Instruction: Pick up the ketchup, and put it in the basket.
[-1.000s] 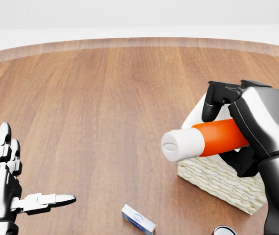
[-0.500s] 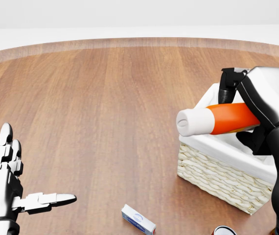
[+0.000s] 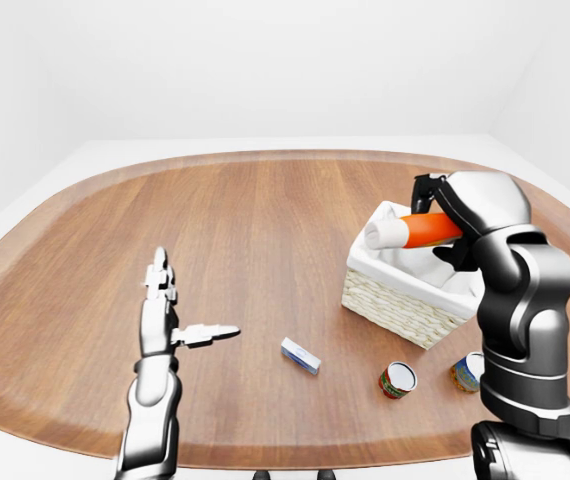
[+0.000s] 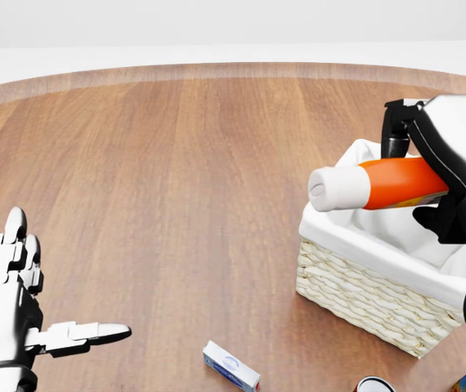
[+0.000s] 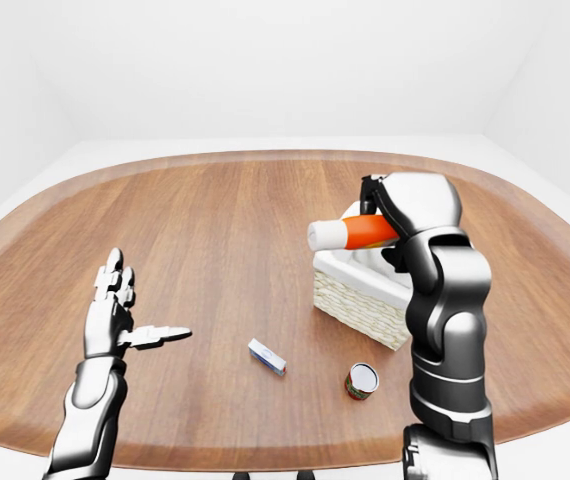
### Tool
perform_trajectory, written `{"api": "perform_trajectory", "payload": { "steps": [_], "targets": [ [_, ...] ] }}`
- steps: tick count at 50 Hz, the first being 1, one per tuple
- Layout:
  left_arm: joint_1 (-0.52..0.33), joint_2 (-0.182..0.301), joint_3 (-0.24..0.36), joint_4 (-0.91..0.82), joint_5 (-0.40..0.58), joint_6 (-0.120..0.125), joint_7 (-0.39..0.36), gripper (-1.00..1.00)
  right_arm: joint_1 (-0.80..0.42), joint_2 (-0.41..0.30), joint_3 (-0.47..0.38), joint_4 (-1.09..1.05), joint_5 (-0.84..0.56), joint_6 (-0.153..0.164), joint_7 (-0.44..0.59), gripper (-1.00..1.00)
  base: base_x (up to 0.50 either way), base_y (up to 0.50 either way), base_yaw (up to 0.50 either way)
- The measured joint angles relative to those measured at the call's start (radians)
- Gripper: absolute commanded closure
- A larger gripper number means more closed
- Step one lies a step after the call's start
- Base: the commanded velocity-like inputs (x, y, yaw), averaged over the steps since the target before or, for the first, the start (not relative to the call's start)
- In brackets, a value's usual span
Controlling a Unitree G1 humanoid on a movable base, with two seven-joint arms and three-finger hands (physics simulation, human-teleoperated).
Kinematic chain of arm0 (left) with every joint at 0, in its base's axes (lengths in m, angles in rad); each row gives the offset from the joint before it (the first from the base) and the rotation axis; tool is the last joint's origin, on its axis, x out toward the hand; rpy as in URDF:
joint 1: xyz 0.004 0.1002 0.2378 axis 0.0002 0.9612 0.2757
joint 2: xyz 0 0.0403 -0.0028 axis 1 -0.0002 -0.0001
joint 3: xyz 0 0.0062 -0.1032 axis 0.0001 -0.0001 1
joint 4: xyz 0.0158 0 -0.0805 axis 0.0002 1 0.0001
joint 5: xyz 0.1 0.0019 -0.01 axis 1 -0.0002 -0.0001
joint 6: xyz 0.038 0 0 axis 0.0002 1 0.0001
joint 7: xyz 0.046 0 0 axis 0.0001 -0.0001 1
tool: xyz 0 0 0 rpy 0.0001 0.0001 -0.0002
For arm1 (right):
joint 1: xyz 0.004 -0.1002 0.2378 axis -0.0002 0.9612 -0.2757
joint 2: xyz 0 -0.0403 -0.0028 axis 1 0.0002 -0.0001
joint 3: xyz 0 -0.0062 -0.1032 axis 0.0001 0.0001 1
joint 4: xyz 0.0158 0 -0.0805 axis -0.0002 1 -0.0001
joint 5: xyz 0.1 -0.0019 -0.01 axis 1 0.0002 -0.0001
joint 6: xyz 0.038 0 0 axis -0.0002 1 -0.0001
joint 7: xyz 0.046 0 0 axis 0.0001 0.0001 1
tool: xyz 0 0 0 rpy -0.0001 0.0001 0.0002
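Observation:
My right hand is shut on the ketchup, an orange bottle with a white cap that points left. It holds the bottle level above the white-lined wicker basket at the right of the head view, over its left rim. The same shows in the left-eye view, with the ketchup above the basket. My left hand is open and empty at the lower left, fingers spread over the wooden table.
A small blue-and-white box lies on the table at the bottom middle. A red can and a second can stand below the basket in the left-eye view. The round table's edge curves across the top.
My right hand has carried the ketchup up and to the right, from beside the basket's left corner to above the basket. The left hand has barely moved.

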Motion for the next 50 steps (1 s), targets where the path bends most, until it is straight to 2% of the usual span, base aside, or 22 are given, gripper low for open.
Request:
{"api": "perform_trajectory", "payload": {
  "steps": [14,30,50],
  "targets": [
    [0.008,-0.006,-0.014,0.0,0.003,0.0,0.0,-1.0,-0.024,-0.023,-0.007,0.03,-0.011,0.0,0.011,1.0,0.0,0.0,0.0],
    [0.026,-0.014,-0.026,-0.024,0.004,0.0,-0.006,-1.0,-0.054,-0.05,-0.01,0.128,0.002,0.0,-0.024,1.0,0.0,0.0,0.0],
    [0.033,-0.016,-0.02,-0.05,-0.002,0.0,-0.013,-1.0,-0.104,-0.092,0.0,0.381,0.076,0.0,-0.186,1.0,0.0,0.0,0.0]
  ]
}}
